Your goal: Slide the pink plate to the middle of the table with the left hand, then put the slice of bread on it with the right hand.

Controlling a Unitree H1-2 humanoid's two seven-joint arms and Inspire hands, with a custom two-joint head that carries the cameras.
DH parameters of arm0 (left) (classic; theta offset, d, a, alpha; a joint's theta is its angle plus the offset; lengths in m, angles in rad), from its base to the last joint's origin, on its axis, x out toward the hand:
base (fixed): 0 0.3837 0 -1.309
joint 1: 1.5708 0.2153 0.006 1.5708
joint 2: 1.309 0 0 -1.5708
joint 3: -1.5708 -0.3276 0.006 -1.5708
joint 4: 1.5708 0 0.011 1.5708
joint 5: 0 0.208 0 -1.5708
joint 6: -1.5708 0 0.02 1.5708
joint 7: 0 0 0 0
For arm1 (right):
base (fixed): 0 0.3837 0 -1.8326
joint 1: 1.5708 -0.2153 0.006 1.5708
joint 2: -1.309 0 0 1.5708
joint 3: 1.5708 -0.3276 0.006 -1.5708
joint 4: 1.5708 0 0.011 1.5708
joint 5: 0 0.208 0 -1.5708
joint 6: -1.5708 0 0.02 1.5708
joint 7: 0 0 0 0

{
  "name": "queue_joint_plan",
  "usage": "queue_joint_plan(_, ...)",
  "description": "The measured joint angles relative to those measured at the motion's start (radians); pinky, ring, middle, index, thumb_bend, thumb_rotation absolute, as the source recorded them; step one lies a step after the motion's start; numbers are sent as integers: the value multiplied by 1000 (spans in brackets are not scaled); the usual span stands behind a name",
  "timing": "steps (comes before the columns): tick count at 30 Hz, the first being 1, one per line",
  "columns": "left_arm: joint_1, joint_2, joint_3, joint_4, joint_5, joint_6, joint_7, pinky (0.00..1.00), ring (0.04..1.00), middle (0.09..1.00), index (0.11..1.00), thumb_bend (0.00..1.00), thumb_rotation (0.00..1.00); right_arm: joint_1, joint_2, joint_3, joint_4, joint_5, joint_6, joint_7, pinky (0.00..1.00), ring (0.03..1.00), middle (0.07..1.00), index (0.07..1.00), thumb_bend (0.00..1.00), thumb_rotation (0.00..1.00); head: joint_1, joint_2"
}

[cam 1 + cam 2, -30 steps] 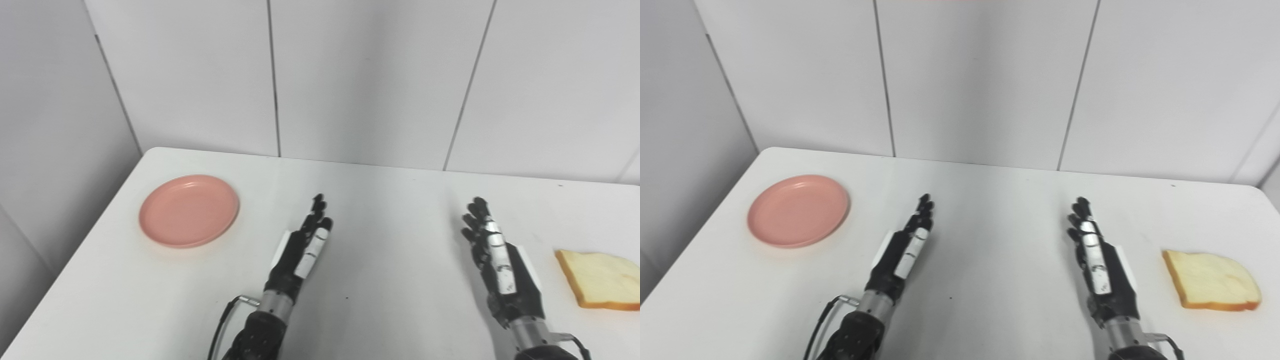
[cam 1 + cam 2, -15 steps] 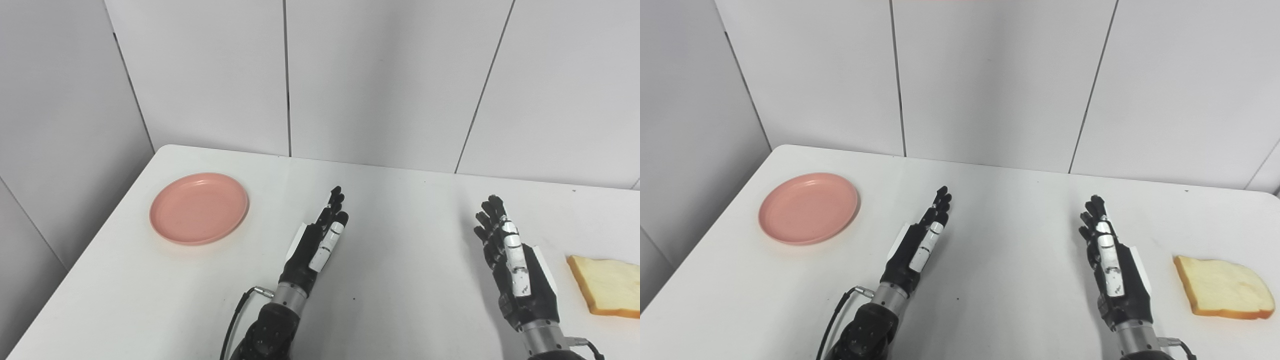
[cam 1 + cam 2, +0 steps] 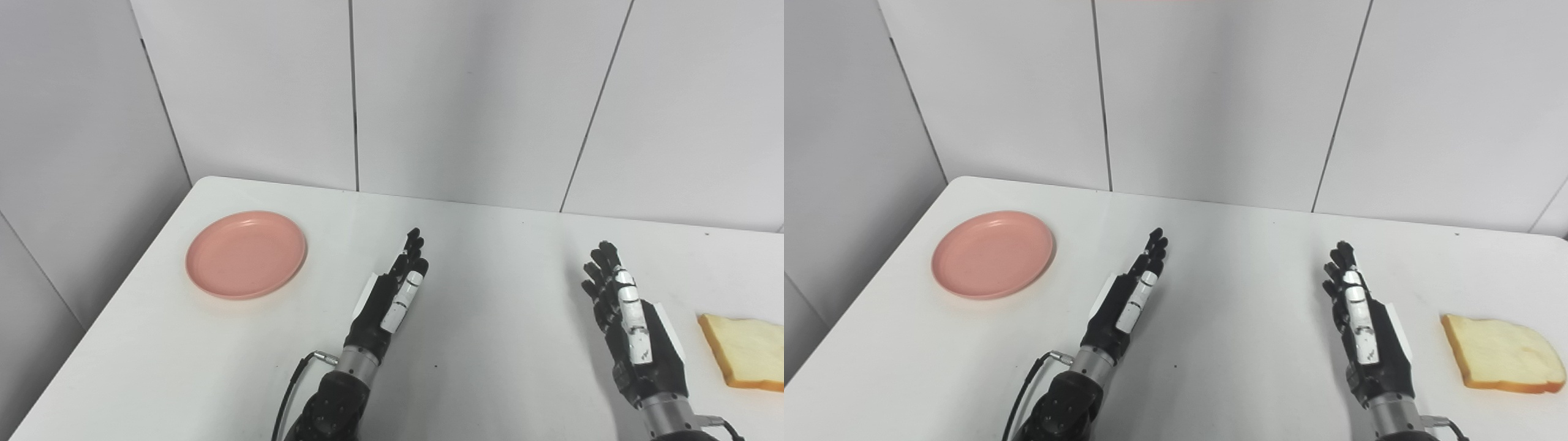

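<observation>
The pink plate [image 3: 246, 253] lies empty on the white table [image 3: 490, 257] at the far left. The slice of bread [image 3: 1502, 353] lies flat near the right edge; the left eye view [image 3: 748, 359] cuts it off. My left hand [image 3: 392, 296] is open with its fingers stretched forward, over the middle of the table, well right of the plate and holding nothing. My right hand [image 3: 1361, 326] is open too, fingers straight, a short way left of the bread and not touching it.
White wall panels [image 3: 465, 98] stand right behind the table's far edge. The table's left edge [image 3: 116, 300] runs close beside the plate. A black cable [image 3: 288, 392] loops out at my left wrist.
The whole picture has shifted to the right, so the camera has moved. Both hands stay open in about the same pose; the plate and the bread have not moved on the table.
</observation>
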Motion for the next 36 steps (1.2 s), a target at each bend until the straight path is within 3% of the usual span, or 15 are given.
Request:
queue_joint_plan(4, 0, 13, -9, -42, 88, 2, 31, 919, 954, 962, 974, 704, 1000, 0, 0, 0, 0, -2, 0, -1, 1000, 1000, 1000, 1000, 153, 1000, 0, 0)
queue_joint_plan(8, 0, 2, 11, -57, 111, 1, 82, 950, 935, 936, 938, 761, 1000, 0, 0, 0, -1, -1, 1, -1, 1000, 1000, 1000, 1000, 139, 1000, 3, -2)
queue_joint_plan(10, 1, -14, 23, -80, 78, 3, 91, 983, 977, 973, 970, 708, 1000, 0, 0, 0, -1, 0, 1, -1, 1000, 1000, 1000, 1000, 137, 1000, 6, -2)
queue_joint_plan(14, -15, -39, 57, -144, -68, 14, 46, 965, 965, 968, 963, 706, 1000, -1, 1, 0, -1, 1, 1, 0, 1000, 1000, 1000, 1000, 135, 1000, 11, -5)
queue_joint_plan(21, -41, -32, 100, -272, -113, 119, 41, 972, 954, 978, 984, 703, 1000, -2, 3, 0, 0, 0, 1, -1, 1000, 1000, 1000, 1000, 127, 1000, 6, -9)
queue_joint_plan(36, -125, 42, 231, -361, -212, 196, 43, 994, 989, 1000, 1000, 704, 1000, -2, 7, 2, -18, -1, 21, -2, 1000, 1000, 1000, 1000, 129, 1000, 9, -3)
